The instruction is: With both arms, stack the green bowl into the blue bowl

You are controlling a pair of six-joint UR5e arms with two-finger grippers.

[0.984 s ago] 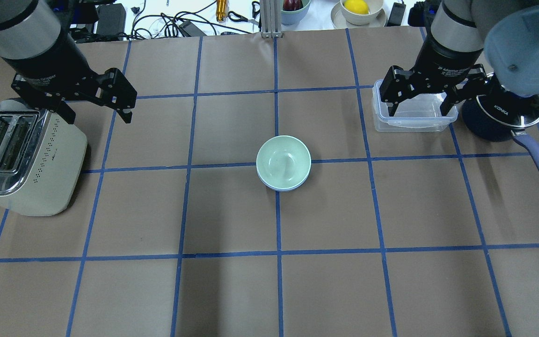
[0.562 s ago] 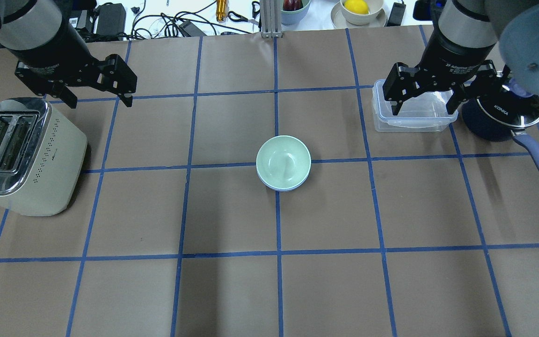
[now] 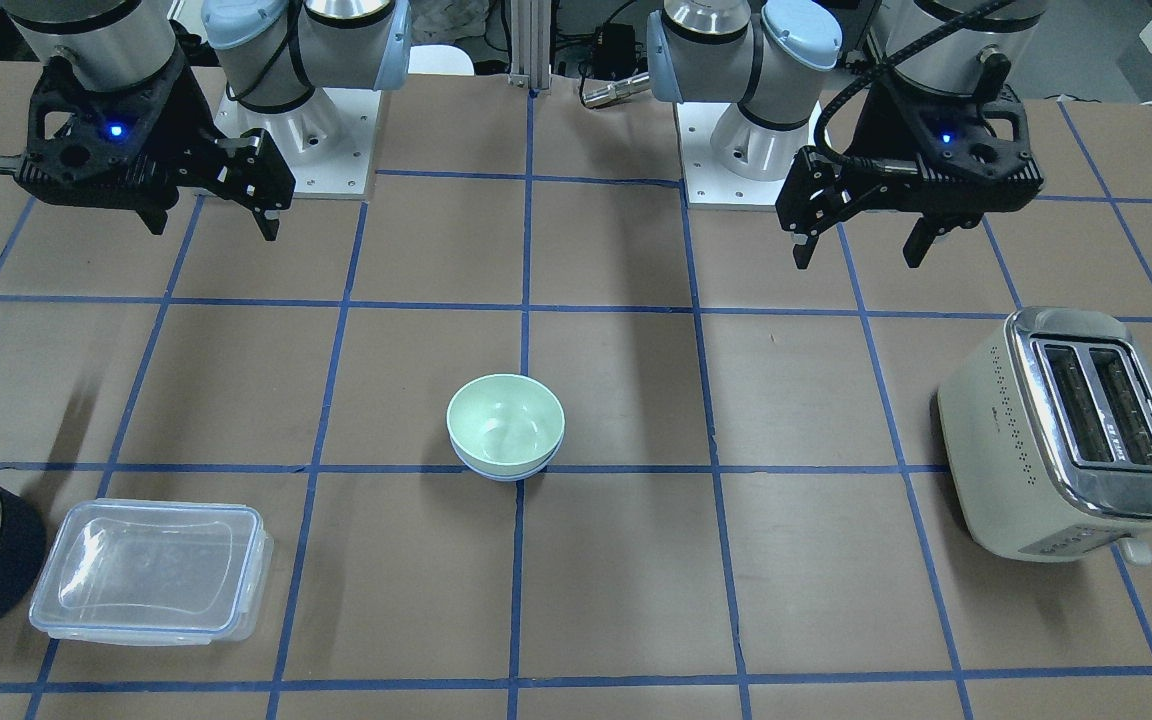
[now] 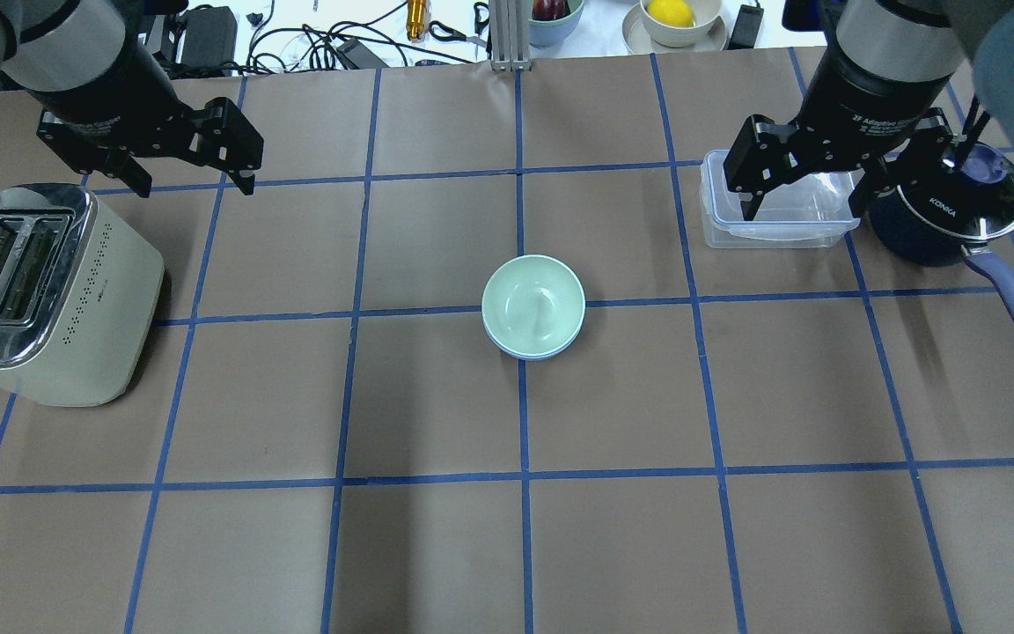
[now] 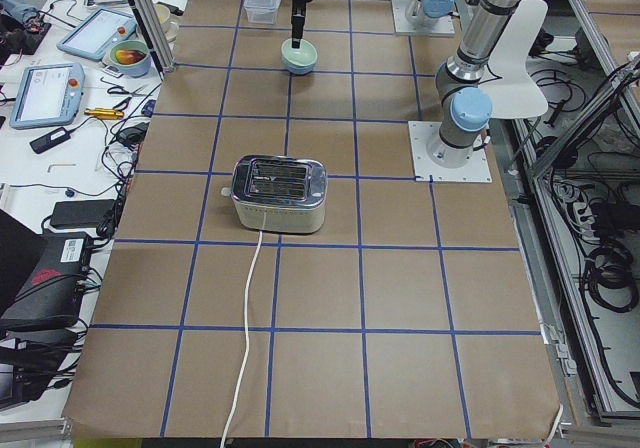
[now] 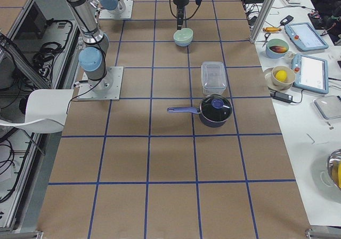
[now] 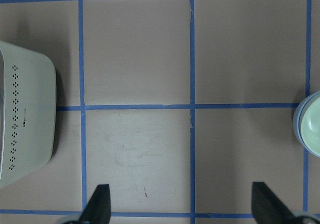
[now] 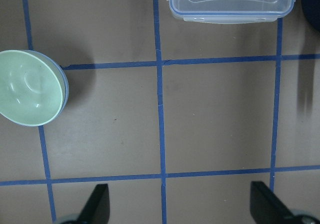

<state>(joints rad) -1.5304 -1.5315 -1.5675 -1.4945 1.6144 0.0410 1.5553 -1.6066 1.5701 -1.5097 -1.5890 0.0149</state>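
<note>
Nesting inside the blue bowl (image 4: 530, 355), the green bowl (image 4: 532, 302) sits level and well apart from the toaster (image 4: 49, 291), on the toaster's right-arm side. Only a crescent of blue rim shows beneath it, so the stacking looks done. Both bowls look light, stiff and glossy, so probably slippery and liable to chip. A hold would best pinch the rim wall, with one finger inside and one outside. The left gripper (image 4: 194, 187) hangs high over the table between the toaster and the bowls, jaws spread wide and holding nothing. The right gripper (image 4: 806, 211), beyond the bowls from the toaster, is likewise wide open and empty, near the clear container (image 4: 789, 231) and saucepan (image 4: 947, 220). Compared with a second ago, the left gripper has drawn off the toaster's outline in the overhead view, the right gripper has edged farther from the toaster, and the bowls have not moved.
</note>
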